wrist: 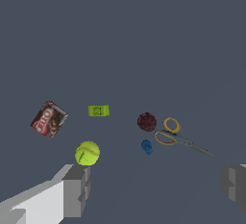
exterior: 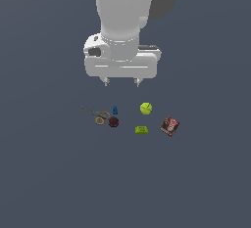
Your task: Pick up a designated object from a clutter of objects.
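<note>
Six small items on a plain dark grey-blue surface (exterior: pixel 49 183), one arm above.
Gripper (exterior: pixel 121 81): suspended over the clutter, clear of every item; jaws spread wide, nothing between them; two short fingertips (exterior: pixel 105 81) pointing down in the exterior view; grey finger pads (wrist: pixel 77 189) at either edge of the wrist view.
Red box (exterior: pixel 170 126): flat, rectangular, dark red and brown with white and black print; lying tilted at the far end of the group, toward the exterior view's right; untouched; apart from its neighbours.
Yellow-green ball (exterior: pixel 146 108): near the box, on the exterior view's left of it; closest item to one finger pad in the wrist view.
Yellow-green block (exterior: pixel 141 130): flat, near ball and box, slightly nearer the camera in the exterior view.
Maroon lump (exterior: pixel 113 122): round, just beside the scissor handles.
Blue cone-like piece (exterior: pixel 115 110): small, near the lump.
Scissors (exterior: pixel 96 115): orange handle loops, thin grey blades pointing toward the exterior view's left; flat on the surface.
White arm body (exterior: pixel 127 11): large, filling the upper part of the exterior view.
</note>
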`<state>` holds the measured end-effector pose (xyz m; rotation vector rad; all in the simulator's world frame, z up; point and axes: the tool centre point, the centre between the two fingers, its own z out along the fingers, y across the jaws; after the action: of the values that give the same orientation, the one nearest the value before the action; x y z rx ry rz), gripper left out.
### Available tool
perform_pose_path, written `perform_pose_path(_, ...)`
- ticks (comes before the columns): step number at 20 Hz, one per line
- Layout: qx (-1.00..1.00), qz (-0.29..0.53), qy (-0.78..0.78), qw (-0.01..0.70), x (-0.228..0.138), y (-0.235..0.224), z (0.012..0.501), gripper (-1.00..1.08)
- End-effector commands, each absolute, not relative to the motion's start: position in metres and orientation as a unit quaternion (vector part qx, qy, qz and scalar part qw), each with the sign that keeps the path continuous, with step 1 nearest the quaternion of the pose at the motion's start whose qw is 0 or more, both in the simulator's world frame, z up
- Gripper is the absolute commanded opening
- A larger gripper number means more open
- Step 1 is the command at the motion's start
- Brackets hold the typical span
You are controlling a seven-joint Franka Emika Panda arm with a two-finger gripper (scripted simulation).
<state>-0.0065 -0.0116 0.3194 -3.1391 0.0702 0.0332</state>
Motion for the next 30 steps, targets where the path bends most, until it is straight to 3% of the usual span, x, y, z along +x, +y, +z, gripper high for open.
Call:
perform_pose_path(1, -1.0, 0.011, 0.022, 0.001, -0.007, -0.012, 0.319, 1.0)
perform_pose_path(16, -1.0, 0.001, 0.009, 0.001, -0.003, -0.006, 0.331, 1.0)
perform_pose_path(30, -0.997, 0.004, 0.075, 0.012, 0.015, 0.049, 0.276, 1.0)
